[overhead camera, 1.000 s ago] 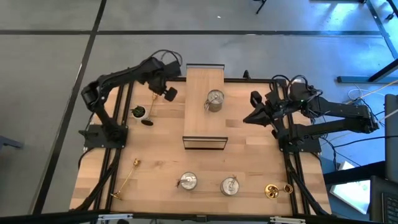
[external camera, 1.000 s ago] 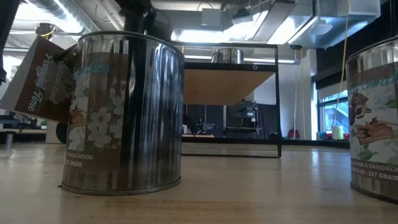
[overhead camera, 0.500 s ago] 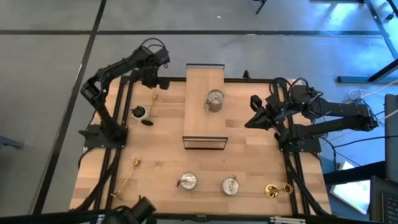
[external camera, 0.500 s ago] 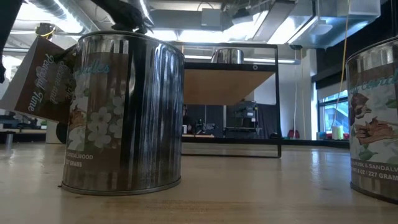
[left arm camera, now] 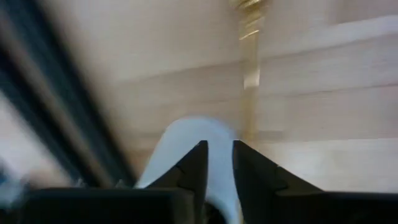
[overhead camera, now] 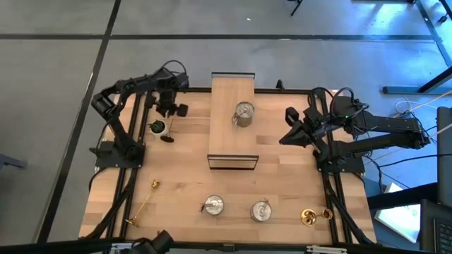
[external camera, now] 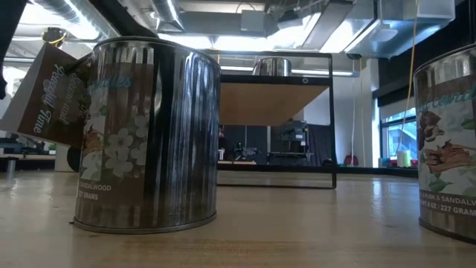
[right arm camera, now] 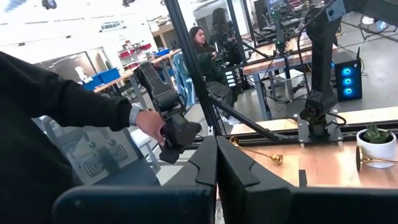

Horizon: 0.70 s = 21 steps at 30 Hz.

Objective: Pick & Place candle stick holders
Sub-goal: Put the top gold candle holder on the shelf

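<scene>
A slim gold candlestick (overhead camera: 169, 130) lies on the table beside the white plant pot (overhead camera: 157, 127), with its dark round base (overhead camera: 167, 139) toward the near side. My left gripper (overhead camera: 171, 109) hovers over its far end. In the blurred left wrist view its fingers (left arm camera: 219, 163) are a narrow gap apart, with the pot (left arm camera: 196, 134) and the gold stem (left arm camera: 250, 81) beyond them. My right gripper (overhead camera: 291, 128) is shut and empty at the table's right. One silver tin (overhead camera: 244, 113) stands on the raised wooden shelf (overhead camera: 233, 144). Two more tins (overhead camera: 212, 206) (overhead camera: 261, 210) stand near the front.
Another gold candlestick (overhead camera: 143, 203) lies at the front left, and a gold holder (overhead camera: 308, 216) lies at the front right. In the right wrist view, a person's hand (right arm camera: 149, 122) holds a dark device beyond the table. The low view is filled by the two front tins (external camera: 145, 134) (external camera: 450, 141).
My left gripper has gone from beside the shelf's left edge toward the table's far left corner. It has then come back toward the near side, and is now over the far end of the candlestick by the plant. The candlestick and the tins have stayed put.
</scene>
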Each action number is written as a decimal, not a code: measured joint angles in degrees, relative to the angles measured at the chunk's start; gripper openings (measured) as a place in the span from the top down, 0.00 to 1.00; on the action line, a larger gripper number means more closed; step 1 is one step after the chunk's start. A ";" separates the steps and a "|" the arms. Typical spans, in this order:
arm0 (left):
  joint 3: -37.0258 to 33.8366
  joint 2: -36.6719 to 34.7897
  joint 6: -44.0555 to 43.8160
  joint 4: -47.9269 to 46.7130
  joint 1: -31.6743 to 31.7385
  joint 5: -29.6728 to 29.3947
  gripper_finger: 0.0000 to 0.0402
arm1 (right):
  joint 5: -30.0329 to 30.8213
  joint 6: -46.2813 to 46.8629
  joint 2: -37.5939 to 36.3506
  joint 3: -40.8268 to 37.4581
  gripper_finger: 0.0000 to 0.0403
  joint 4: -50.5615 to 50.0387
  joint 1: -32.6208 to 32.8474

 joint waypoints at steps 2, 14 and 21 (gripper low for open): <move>0.09 -0.58 0.28 3.32 -1.17 -0.51 0.76 | 0.01 0.00 0.23 0.00 0.99 -0.02 0.00; -0.06 -1.06 -2.93 8.28 -2.25 0.10 0.60 | -0.02 0.50 0.63 0.00 0.99 -0.59 0.00; -4.12 -1.05 -3.99 10.91 -1.26 2.19 0.59 | -0.04 0.83 0.63 0.00 0.99 -0.99 0.01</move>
